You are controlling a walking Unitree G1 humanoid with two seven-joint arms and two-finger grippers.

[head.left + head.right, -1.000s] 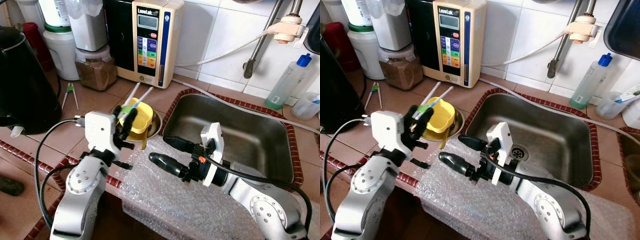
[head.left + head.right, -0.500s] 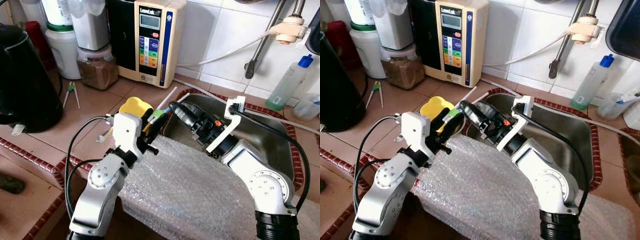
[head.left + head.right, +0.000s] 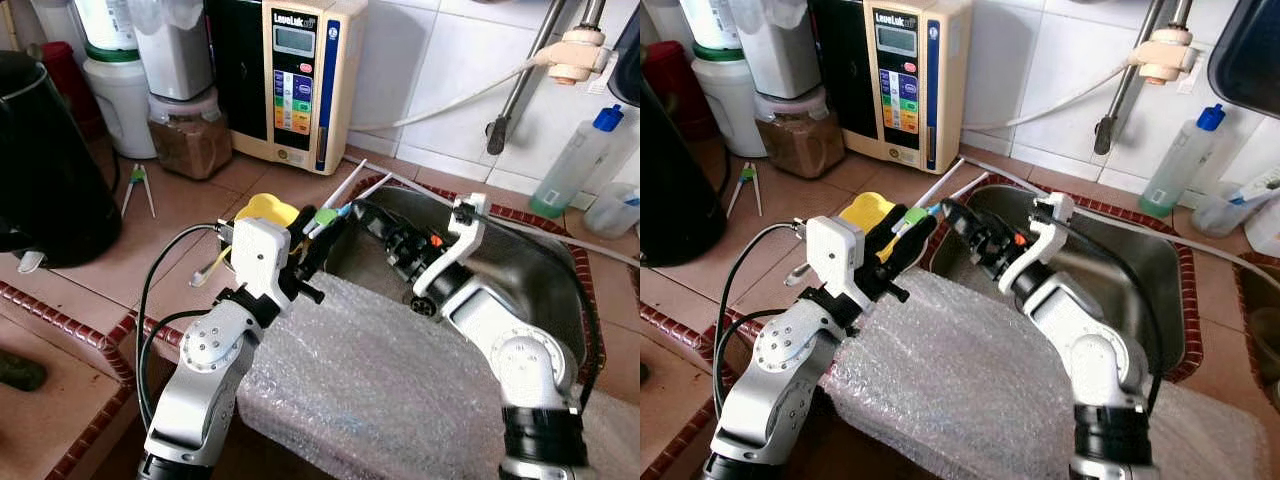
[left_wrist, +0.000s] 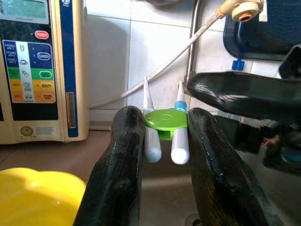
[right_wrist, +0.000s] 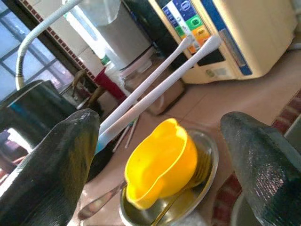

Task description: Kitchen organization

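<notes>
Terracotta-tiled counter w/ a steel sink (image 3: 520,270) set in it; a sheet of bubble wrap (image 3: 380,390) lies over the front edge. Behind stand a water ionizer (image 3: 300,80), jars and a black kettle (image 3: 45,170).

Left gripper (image 4: 162,141) is clamped on a pair of white training chopsticks (image 3: 345,190) joined by a green clip (image 4: 165,118), and holds them lifted over the corner between the yellow cup (image 3: 265,212) and the sink, tips pointing to the wall. Right gripper (image 5: 155,150) hovers just beside them w/ fingers spread wide, nothing in it; through its gap the chopsticks, the yellow cup and the metal bowl (image 5: 207,150) are seen.

Progress, as I judge: the chopsticks are picked out of the cup, approx. halfway. Left to do: the handover to the right gripper, or putting them in their place.

Vs. 1 s ago: the chopsticks were already held over the cup then, and the right gripper was low over the bubble wrap; since 0.5 s ago it has come closer to the chopstick tips.
</notes>
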